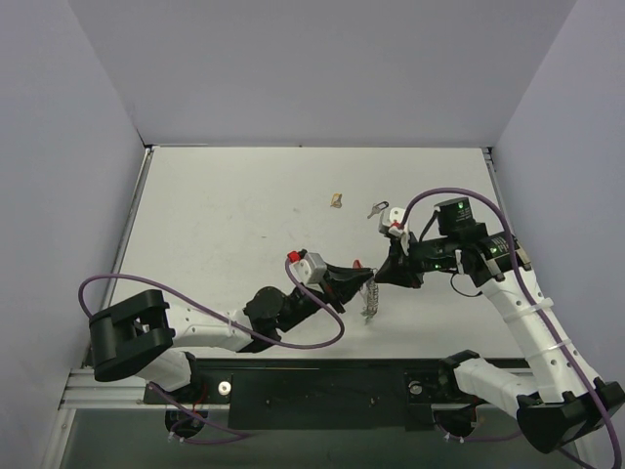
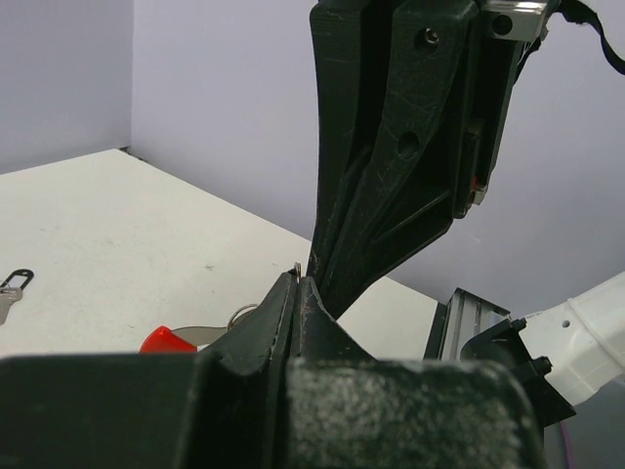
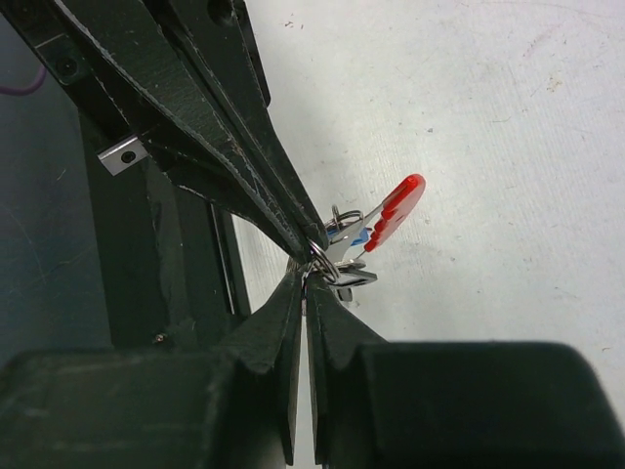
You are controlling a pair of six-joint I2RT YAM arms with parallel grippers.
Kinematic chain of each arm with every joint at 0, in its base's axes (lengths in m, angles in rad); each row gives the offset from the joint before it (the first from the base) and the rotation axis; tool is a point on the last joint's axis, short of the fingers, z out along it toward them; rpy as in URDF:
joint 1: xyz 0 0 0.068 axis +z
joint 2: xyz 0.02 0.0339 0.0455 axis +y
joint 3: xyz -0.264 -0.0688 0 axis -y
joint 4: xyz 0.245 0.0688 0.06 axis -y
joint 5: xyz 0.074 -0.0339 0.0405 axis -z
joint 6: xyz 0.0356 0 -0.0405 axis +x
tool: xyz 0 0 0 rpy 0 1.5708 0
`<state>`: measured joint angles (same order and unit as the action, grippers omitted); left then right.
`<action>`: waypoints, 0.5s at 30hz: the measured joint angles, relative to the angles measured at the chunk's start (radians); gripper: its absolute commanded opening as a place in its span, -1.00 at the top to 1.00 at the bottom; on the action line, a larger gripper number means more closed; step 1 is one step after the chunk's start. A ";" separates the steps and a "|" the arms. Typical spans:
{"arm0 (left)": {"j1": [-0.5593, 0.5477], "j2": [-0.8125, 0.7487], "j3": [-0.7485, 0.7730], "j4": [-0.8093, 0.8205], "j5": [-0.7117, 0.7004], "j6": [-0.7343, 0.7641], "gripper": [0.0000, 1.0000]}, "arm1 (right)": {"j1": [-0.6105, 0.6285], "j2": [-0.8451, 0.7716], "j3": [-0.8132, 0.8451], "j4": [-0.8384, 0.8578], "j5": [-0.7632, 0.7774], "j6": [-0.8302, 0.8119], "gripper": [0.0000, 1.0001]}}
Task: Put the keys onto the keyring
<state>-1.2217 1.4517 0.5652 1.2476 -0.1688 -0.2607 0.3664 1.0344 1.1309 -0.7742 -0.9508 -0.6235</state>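
Nearest, the two arms meet tip to tip above mid-table; left gripper [image 2: 296,291] is clenched on the keyring [image 3: 337,256] and right gripper is opening slightly at it, probably to pry its coil apart for a key; its red tag [image 3: 395,210] hangs off the pinch; beyond, at 12 o'clock, one key [image 1: 376,208] lies loose, well apart; a tan scrap [image 1: 337,201] sits at 11; neither gripper is free to fetch the key.
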 measured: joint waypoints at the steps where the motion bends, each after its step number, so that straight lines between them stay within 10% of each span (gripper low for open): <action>1: 0.002 0.000 0.000 0.000 0.003 -0.002 1.00 | -0.002 0.000 0.000 0.001 -0.002 0.003 0.84; 5: 0.014 0.000 0.000 0.002 0.022 -0.014 1.00 | -0.029 -0.007 -0.001 0.000 -0.023 0.028 0.35; 15: 0.067 -0.002 -0.013 0.007 0.153 -0.081 1.00 | -0.098 -0.071 0.016 -0.068 -0.038 -0.049 0.16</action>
<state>-1.1545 1.4502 0.5522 1.2545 -0.0162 -0.3416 0.2680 0.9630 1.1469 -0.8425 -0.9886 -0.6724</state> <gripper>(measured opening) 0.020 0.417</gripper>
